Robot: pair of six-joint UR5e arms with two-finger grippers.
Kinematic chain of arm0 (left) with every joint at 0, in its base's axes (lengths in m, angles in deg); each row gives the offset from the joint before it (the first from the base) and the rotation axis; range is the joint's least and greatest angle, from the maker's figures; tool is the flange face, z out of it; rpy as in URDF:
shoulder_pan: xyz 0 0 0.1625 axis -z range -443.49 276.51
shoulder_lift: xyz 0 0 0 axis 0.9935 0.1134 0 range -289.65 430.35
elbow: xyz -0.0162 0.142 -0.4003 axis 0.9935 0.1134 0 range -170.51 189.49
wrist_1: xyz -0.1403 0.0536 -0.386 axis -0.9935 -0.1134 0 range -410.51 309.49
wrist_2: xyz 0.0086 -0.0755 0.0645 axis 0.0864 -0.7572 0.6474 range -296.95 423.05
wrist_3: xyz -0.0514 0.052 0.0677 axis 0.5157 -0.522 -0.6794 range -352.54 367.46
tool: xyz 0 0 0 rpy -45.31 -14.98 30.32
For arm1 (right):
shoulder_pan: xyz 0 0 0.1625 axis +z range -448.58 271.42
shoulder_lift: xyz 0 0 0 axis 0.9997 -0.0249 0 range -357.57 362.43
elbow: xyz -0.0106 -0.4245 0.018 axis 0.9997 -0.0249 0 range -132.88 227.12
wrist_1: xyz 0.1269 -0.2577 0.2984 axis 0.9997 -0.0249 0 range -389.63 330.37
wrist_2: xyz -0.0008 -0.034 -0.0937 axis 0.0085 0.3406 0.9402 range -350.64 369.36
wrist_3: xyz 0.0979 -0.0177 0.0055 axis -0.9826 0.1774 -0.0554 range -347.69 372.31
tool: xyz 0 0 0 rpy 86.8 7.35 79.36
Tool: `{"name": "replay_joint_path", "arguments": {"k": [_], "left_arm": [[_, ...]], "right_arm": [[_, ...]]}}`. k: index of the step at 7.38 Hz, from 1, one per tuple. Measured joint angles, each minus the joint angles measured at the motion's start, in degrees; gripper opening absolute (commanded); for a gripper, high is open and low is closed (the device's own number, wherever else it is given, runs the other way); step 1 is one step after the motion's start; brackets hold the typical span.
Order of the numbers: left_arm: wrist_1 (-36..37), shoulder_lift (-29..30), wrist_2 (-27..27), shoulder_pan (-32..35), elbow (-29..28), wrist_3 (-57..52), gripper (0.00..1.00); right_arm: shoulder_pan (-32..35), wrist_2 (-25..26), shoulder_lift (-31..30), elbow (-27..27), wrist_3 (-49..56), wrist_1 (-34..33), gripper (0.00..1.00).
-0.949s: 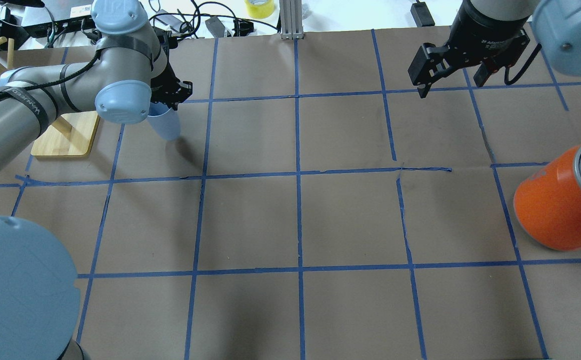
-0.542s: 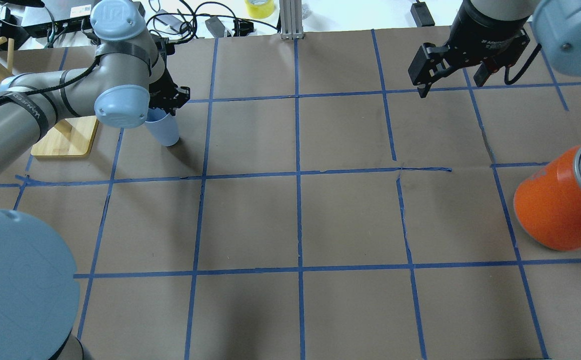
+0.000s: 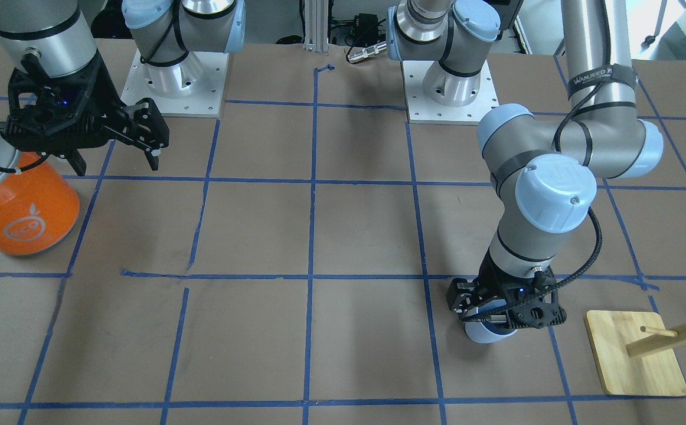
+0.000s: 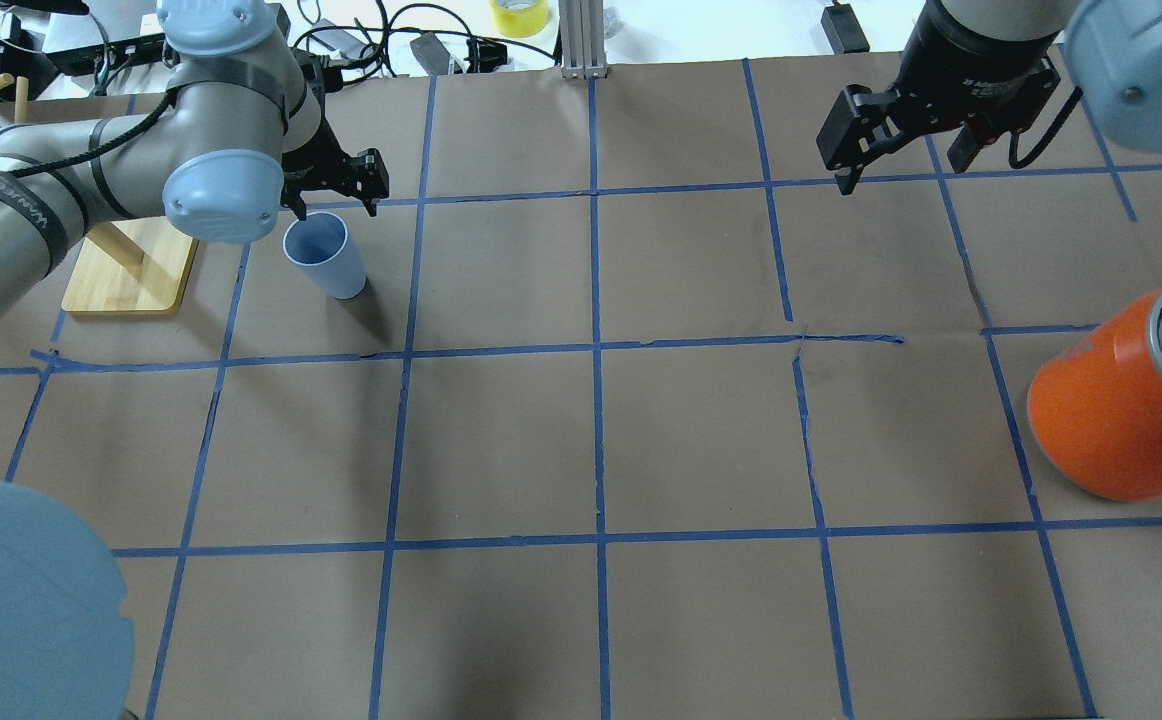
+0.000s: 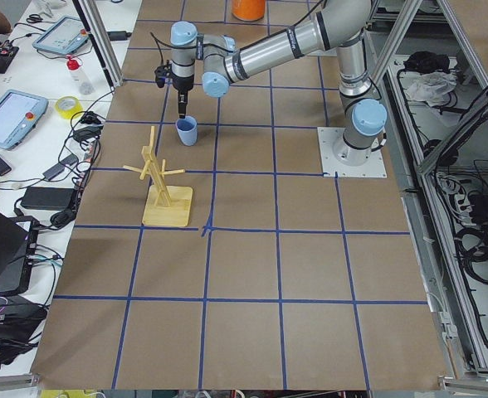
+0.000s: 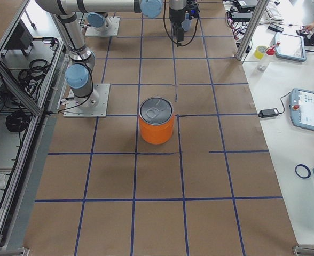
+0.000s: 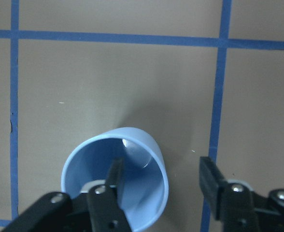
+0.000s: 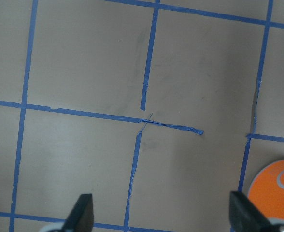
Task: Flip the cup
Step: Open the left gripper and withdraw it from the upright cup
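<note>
Cup (image 4: pixel 326 258): upright, mouth up, far-left table square, just right of wooden peg rack (image 4: pixel 131 270). Left gripper (image 4: pixel 334 203): jaws wide, raised above cup, both fingers clear of its mouth, neither visibly pressing. Flip likely complete. Right gripper (image 4: pixel 901 175): jaws wide, empty, parked far right, apart from orange canister (image 4: pixel 1106 420).

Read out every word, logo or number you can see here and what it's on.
"WANJEED": strap on the left arm.
"eco", with a fruit sign: orange canister.
White print above the right claw: too blurred to read.
Cup: no text.
</note>
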Motion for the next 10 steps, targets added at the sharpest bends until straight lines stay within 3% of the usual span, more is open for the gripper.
{"name": "replay_joint_path", "arguments": {"k": [3,5,10], "left_arm": [[-16.0,-8.4,-4.9,0.3,-4.1,0.3,1.0],[-23.4,-14.4,-5.9,0.3,-2.9,0.3,1.0],[-28.6,-22.6,-5.3,0.1,1.9,-0.4,1.0]], "right_arm": [[0.0,0.0,0.0,0.0,0.0,0.0,1.0],[0.0,0.0,0.0,0.0,0.0,-0.1,1.0],[0.0,0.0,0.0,0.0,0.0,-0.1,1.0]]}}
